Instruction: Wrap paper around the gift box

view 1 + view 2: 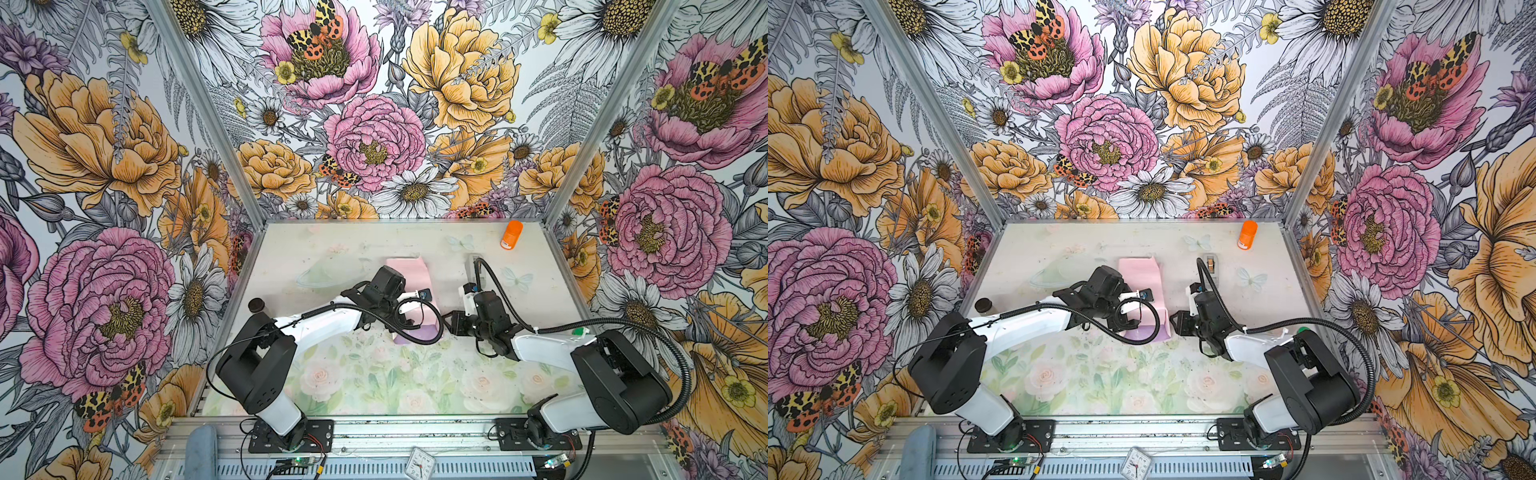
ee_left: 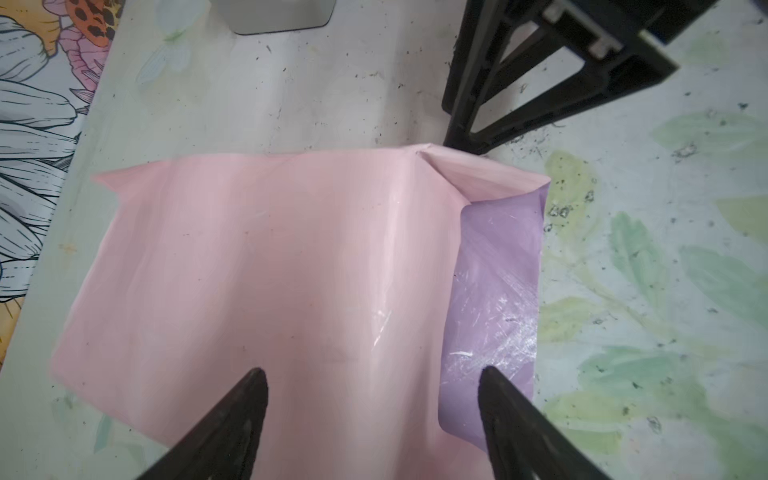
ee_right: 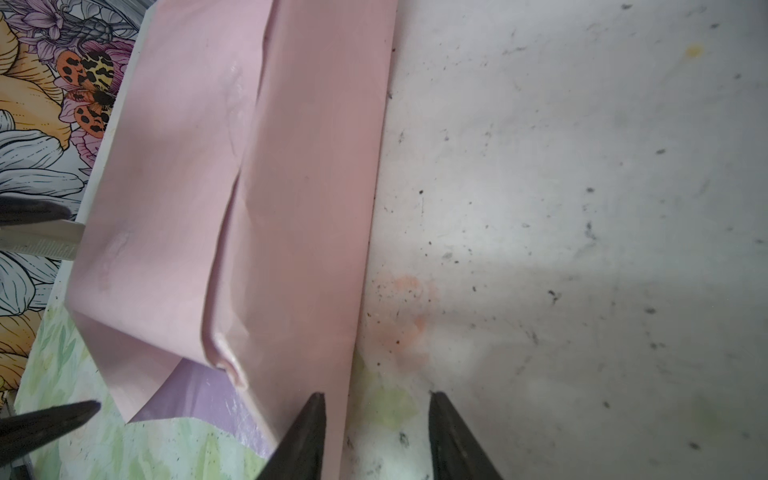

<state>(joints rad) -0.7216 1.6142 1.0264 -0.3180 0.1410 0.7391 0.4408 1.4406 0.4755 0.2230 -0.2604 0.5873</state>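
Table: pale top, faded print of roses and leaves on the near half, speckled with dark grit. Paper lies mid-table, pink face up, folded and creased, with a lilac flap showing at its near end. Orange bottle near the far right corner. Grey tape dispenser right of the paper, apart from it. Dark round lid at the left edge.

Both top views look down from high; both wrist views hang close over the paper.
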